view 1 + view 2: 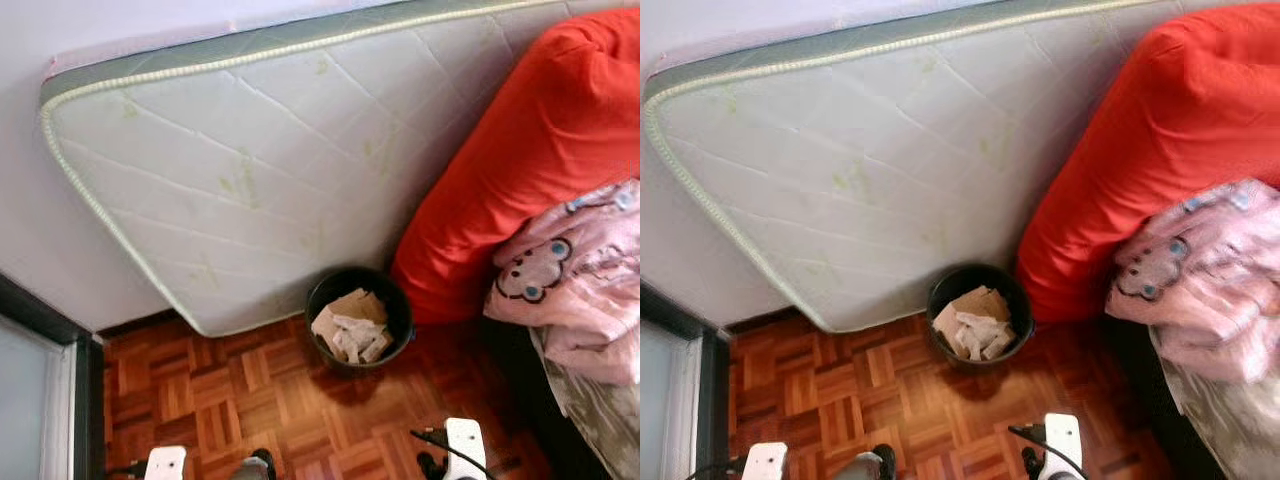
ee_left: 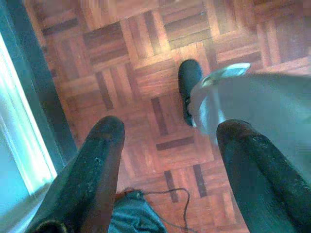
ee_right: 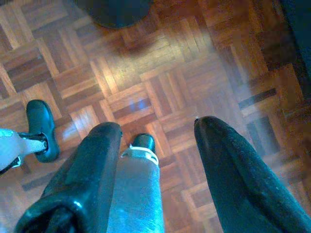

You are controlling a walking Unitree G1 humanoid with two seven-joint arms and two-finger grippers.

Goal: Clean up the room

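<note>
Lying at twelve o'clock, the paper-filled bin (image 1: 358, 318) sits nearer the right end effector (image 3: 155, 141); both end effectors hang wide, empty.

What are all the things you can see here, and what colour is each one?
mattress: one, pale white with green edging, leaning on its side against the wall
wall: one, white, behind the mattress
bin: one, black, on the floor at the foot of the mattress, beside the red cushion
crumpled paper: several pieces, white and tan, inside the bin
red cushion: one, red, big and soft, to the right of the bin
pink blanket: one, pink with cartoon faces, draped against the red cushion
floor: wooden parquet, reddish brown
left gripper: black fingers, open, over the floor
right gripper: black fingers, open, over the floor
</note>
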